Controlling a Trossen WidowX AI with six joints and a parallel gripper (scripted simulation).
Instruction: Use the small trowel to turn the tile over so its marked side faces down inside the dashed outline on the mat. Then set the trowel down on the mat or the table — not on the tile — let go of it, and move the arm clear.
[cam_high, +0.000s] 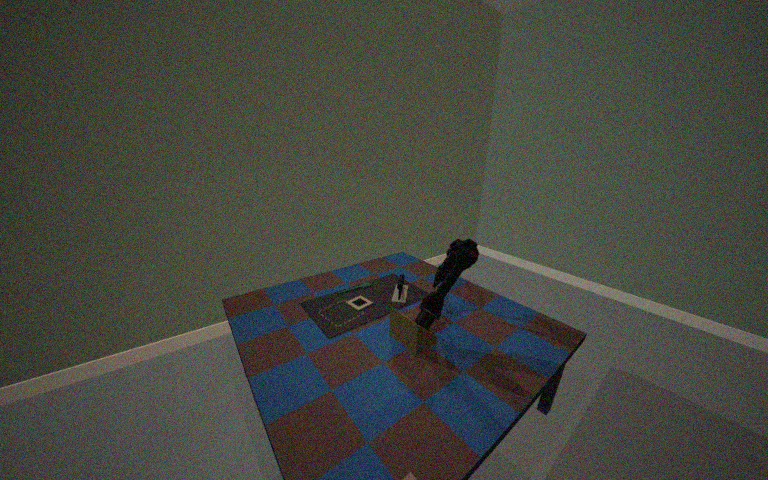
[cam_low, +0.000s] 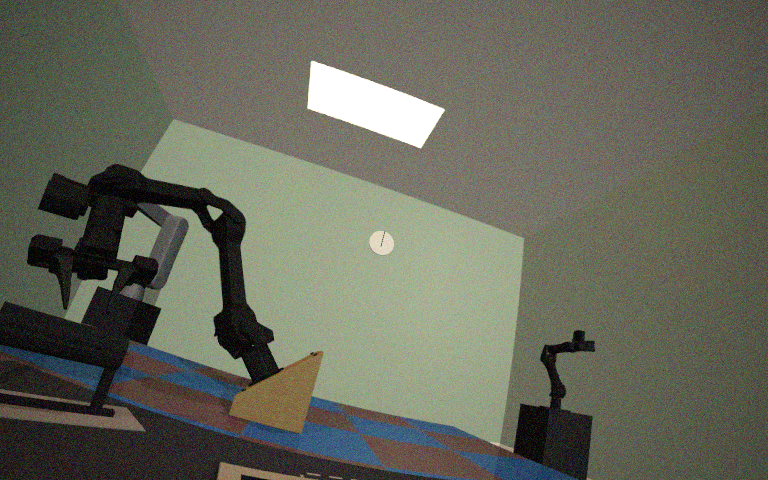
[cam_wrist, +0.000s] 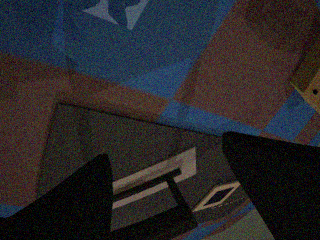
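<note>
Wrist view: the fingers stood wide apart, nothing between them. The trowel lay lower centre, on the mat — seen between the fingers, not gripped. Tile to its right, by the right-hand finger's edge. Exterior view: fingers at left, pointing down, above the trowel's dark handle — apart from it.

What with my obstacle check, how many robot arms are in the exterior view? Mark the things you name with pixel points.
3: a black arm (cam_high: 444, 283) (cam_low: 232, 271) behind the tan wedge-shaped block (cam_high: 403, 333) (cam_low: 277, 399) (cam_wrist: 311, 75); a pale grey arm (cam_low: 169, 249) partly hidden behind it; a small dark arm (cam_low: 555, 376) far right. Others may be hidden.
</note>
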